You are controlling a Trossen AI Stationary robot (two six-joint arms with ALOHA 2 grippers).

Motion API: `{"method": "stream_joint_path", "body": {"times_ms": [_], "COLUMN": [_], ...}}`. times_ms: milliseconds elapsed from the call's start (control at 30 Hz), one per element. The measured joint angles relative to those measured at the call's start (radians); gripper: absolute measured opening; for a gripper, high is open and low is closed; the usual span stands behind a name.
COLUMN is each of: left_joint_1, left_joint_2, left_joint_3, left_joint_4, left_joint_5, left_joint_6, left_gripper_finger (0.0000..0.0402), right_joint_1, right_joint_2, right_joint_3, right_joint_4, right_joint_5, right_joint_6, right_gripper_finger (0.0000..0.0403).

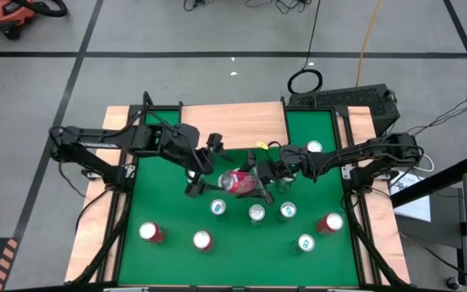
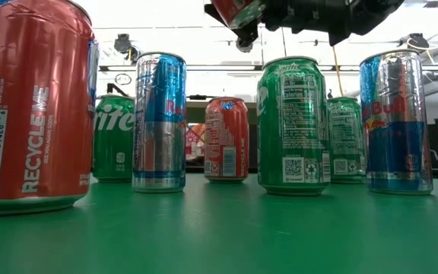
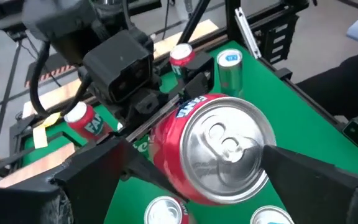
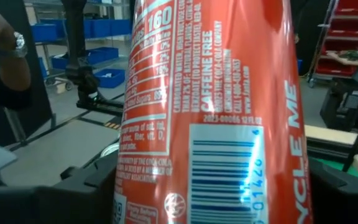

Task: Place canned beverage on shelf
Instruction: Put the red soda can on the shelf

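Note:
A red can (image 1: 237,182) hangs tilted above the middle of the green table (image 1: 169,203), its silver top (image 3: 225,140) turned toward my left arm. My right gripper (image 1: 255,180) reaches in from the table's right and is shut on it. My left gripper (image 1: 209,180) comes from the left and is open, one finger (image 3: 104,171) on either side of the can's top end. The shelf (image 1: 233,126), a light-wood board on thin black legs, stands at the table's far edge, with nothing on the part that shows. My right gripper pinches the can's printed wall (image 4: 185,155) between its two fingers, which sit on opposite sides of the body; one finger (image 4: 86,186) shows beside the wall. It comes in level from the table's right. The can is lifted clear of the table. My left gripper flanks the top rim (image 3: 263,146); I cannot tell whether its fingers touch it.
Several cans stand upright on the table's near half: red ones (image 1: 151,233) (image 1: 202,240) (image 1: 331,222) and green and blue ones (image 1: 256,212) (image 1: 306,242). Another can (image 1: 314,148) stands at the far right. A person's hand (image 4: 5,50) shows beyond the table.

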Motion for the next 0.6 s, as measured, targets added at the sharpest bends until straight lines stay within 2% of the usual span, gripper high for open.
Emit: {"method": "stream_joint_path", "body": {"times_ms": [167,367,600], "left_joint_1": [-0.014,-0.026,-0.048], "left_joint_2": [-0.009,-0.025,-0.015], "left_joint_3": [0.0,0.0,0.001], "left_joint_4": [-0.013,-0.022,-0.018], "left_joint_5": [0.049,0.031,-0.043], "left_joint_6": [0.017,0.042,0.042], "left_gripper_finger": [0.0395,0.0395,0.0395], "right_joint_1": [-0.003,-0.014,-0.016], "right_joint_2": [-0.001,-0.002,-0.002], "right_joint_3": [0.002,0.003,0.002], "right_joint_4": [0.005,-0.014,0.012], "right_joint_5": [0.019,0.017,0.014], "right_joint_6": [-0.003,-0.004,0.036], "right_gripper_finger": [0.0288,0.0288,0.0288]}}
